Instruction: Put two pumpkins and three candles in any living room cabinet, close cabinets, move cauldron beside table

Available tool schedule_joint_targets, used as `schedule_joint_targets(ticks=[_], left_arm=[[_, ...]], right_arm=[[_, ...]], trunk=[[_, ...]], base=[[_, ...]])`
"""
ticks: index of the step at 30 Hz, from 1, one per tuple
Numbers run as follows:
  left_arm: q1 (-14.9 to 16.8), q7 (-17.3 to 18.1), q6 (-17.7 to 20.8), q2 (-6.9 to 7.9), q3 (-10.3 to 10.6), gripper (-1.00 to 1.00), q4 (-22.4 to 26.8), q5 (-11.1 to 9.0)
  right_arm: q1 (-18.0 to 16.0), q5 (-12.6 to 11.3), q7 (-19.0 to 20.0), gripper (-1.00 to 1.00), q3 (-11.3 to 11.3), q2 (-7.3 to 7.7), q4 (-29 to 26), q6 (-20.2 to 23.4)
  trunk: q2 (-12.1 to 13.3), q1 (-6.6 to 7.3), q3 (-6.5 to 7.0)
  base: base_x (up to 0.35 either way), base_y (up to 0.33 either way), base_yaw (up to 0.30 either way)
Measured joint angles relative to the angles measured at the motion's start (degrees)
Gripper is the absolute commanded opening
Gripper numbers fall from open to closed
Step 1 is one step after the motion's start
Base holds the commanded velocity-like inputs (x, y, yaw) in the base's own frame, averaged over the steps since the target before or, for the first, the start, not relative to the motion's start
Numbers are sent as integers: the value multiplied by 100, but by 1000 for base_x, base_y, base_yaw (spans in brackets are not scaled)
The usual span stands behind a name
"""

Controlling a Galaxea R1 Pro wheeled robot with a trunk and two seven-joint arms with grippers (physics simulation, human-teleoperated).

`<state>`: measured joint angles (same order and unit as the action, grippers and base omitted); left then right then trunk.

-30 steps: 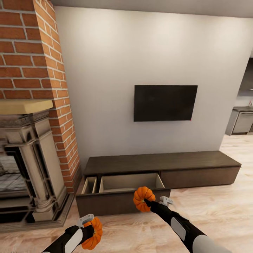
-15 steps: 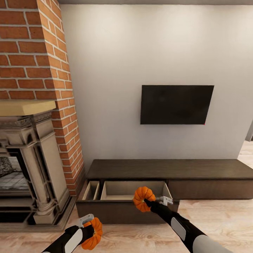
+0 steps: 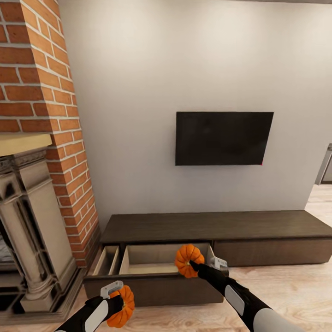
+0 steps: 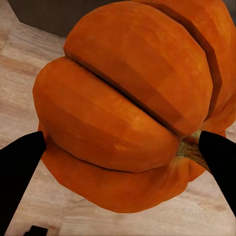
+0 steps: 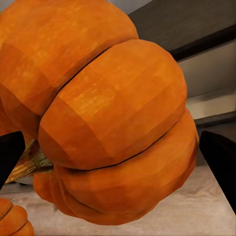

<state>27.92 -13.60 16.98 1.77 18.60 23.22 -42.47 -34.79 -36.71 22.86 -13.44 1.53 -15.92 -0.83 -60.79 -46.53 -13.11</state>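
In the head view, one orange ribbed pumpkin (image 3: pixel 188 260) hangs over the front of the open drawer, with my right gripper (image 3: pixel 192 264) shut on it. A second pumpkin (image 3: pixel 122 306) is held low above the floor by my left gripper (image 3: pixel 116 303), in front of the drawer's dark front panel. The cabinet (image 3: pixel 216 227) is a long, low, dark brown unit against the wall, and its left drawer (image 3: pixel 154 259) is pulled out, showing a pale inside. The left wrist view has the pumpkin (image 4: pixel 128 108) between black fingers (image 4: pixel 19 169). In the right wrist view the other pumpkin (image 5: pixel 108 113) sits the same way between fingers (image 5: pixel 221 160).
A brick chimney (image 3: pixel 37 83) and a stone fireplace (image 3: pixel 32 221) stand close at the left. A black TV (image 3: pixel 223 138) hangs on the white wall above the cabinet. Pale wood floor (image 3: pixel 295 290) stretches to the right of the drawer.
The whole picture has shifted, so the camera moved: the cabinet and open drawer now look nearer and the fireplace lies further left. Both grippers keep their pumpkins in the same pose.
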Motion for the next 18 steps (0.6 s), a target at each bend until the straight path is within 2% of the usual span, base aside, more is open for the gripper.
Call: schedule_joint_targets(ticks=[6,18], left_arm=[[0,-1,0,0,2,-100,0,5],[0,-1,1,0,0,-100,-1,2]], right_arm=[[3,-1,15,-100,1,13,0,-4],[1,-14,34,-100,1,24,2,13]], trunk=[[0,1,0],[0,2,0]], base=[[107,-28,0],[293,-20,0]])
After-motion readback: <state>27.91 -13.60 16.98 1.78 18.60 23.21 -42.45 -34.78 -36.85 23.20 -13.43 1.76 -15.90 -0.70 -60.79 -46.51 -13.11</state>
